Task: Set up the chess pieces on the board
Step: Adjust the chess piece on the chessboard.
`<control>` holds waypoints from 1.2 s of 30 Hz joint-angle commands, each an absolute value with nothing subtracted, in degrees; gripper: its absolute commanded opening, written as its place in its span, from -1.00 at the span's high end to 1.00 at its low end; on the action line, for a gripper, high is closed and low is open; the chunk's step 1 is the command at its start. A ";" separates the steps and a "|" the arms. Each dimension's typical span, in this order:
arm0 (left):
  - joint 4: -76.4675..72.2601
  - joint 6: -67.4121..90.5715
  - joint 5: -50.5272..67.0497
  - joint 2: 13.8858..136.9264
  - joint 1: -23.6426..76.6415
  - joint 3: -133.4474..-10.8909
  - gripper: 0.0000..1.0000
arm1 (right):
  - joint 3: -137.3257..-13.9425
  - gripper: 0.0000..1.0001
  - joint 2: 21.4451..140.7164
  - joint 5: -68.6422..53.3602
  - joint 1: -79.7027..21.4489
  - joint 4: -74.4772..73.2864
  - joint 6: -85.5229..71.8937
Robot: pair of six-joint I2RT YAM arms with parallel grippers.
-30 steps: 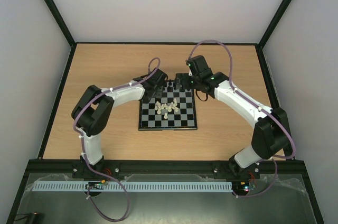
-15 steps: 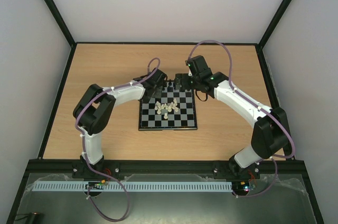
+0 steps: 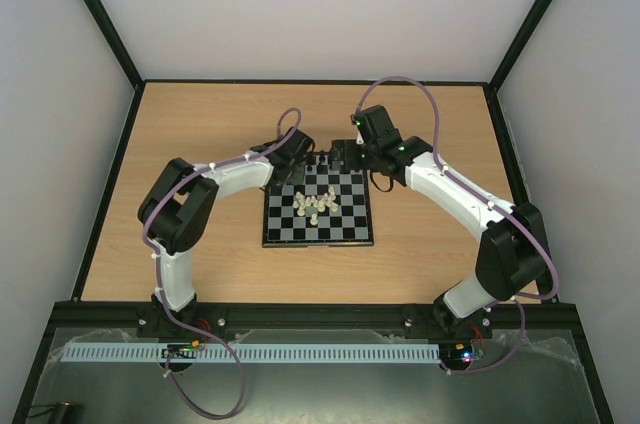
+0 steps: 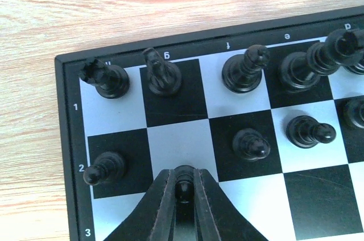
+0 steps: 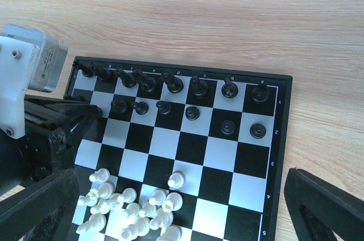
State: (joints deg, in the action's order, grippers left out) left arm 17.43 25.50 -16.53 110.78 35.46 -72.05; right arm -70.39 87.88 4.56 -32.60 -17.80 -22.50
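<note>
The left gripper [image 4: 183, 195] is closing almost shut on a black pawn [image 4: 183, 188]. It is holding the pawn low over the far left part of the board [image 4: 69, 138], just near of an empty pale square. The right gripper [image 5: 179, 195] is hanging wide open with nothing in it, on the far side of the heap of white pieces [image 5: 136, 210] in the middle of the board.

The empty square is sitting between a left pawn [image 4: 105, 167] and a right pawn [image 4: 252, 144]. The gap is tight, so the gripper could be knocking one over while going in. If the pawn is tilting when let go, it could be tipping and rolling. The two arms are also working close together and could be bumping.

The left wrist view is showing the pawn in the grip. The top view is hiding that under the arm, but it is showing both arms meeting at the far edge over the wooden surface [image 3: 200, 144]. The right wrist view is showing both rows of black pieces [image 5: 170, 84].
</note>
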 commanded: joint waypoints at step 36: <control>20.68 24.94 -18.77 109.16 35.70 -75.48 0.23 | -69.35 -1.00 89.30 2.63 -32.78 -17.93 -22.50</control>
